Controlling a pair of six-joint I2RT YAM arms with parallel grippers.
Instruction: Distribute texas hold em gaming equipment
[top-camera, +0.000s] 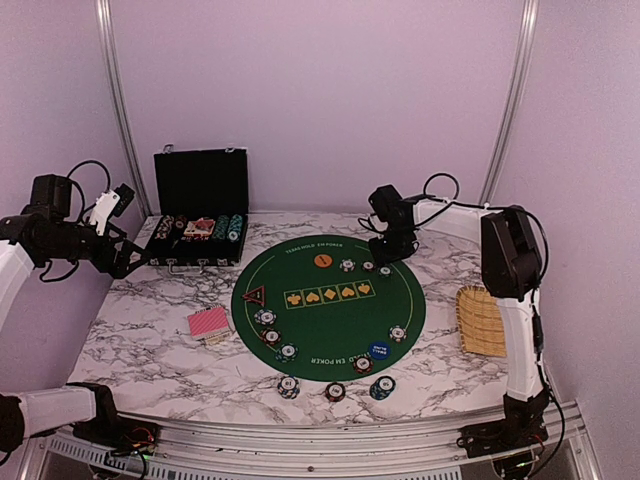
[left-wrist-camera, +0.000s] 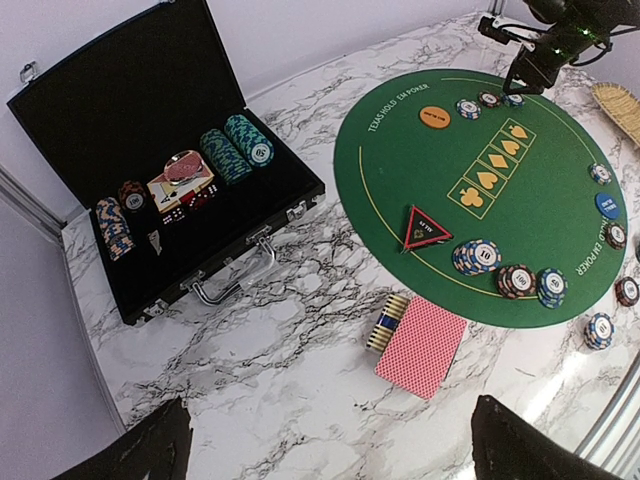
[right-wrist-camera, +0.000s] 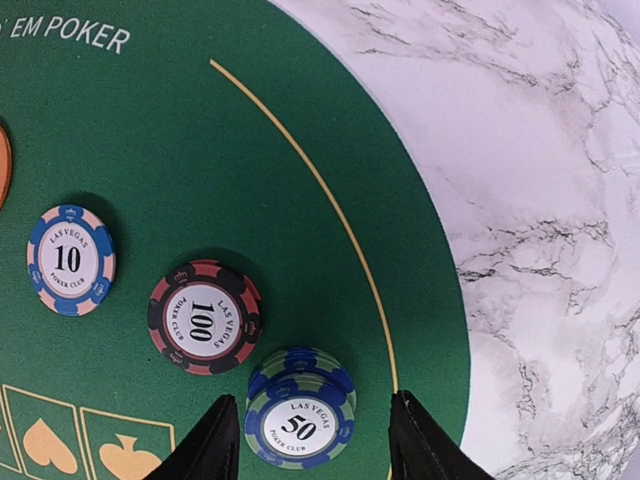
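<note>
On the round green poker mat (top-camera: 330, 300), my right gripper (right-wrist-camera: 312, 440) stands open astride a short stack of blue-green 50 chips (right-wrist-camera: 300, 420), with a gap on each side. A red-black 100 chip (right-wrist-camera: 205, 318) and a blue 10 chip (right-wrist-camera: 70, 260) lie just beyond it. My left gripper (left-wrist-camera: 330, 440) hangs open and empty above the marble, left of the mat. Below it lie red-backed cards (left-wrist-camera: 422, 346) beside a row of chips on edge (left-wrist-camera: 388, 322). The mat also carries a triangular marker (left-wrist-camera: 426, 229), an orange button (left-wrist-camera: 434, 116) and a blue button (left-wrist-camera: 609, 205).
An open black chip case (left-wrist-camera: 165, 180) with more chips stands at the back left. A wicker basket (top-camera: 482, 320) sits right of the mat. Chips (top-camera: 335, 390) line the mat's near edge and its left side (left-wrist-camera: 517, 281).
</note>
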